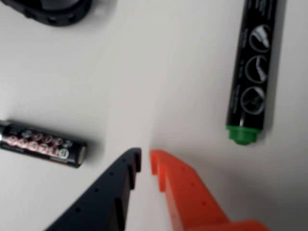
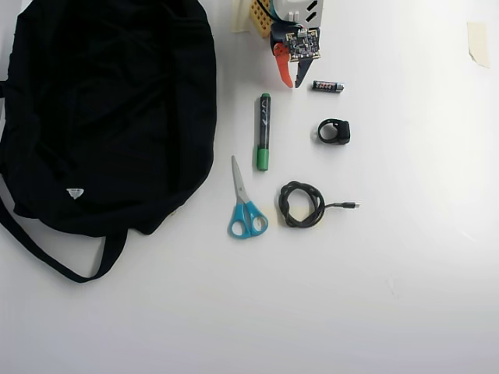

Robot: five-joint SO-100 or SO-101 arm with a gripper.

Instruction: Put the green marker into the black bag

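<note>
At the left of the overhead view lies the black bag (image 2: pixel 109 109); right of it, apart, the green marker (image 2: pixel 263 131) lies above blue-handled scissors (image 2: pixel 245 204). The gripper (image 2: pixel 291 82) (jaws nearly closed, empty) is between marker and battery (image 2: pixel 327 86).

Gripper (image 1: pixel 145 158) pts down at table, jaws nearly closed, slim gap, empty; arm at far edge, overhead view.
</note>
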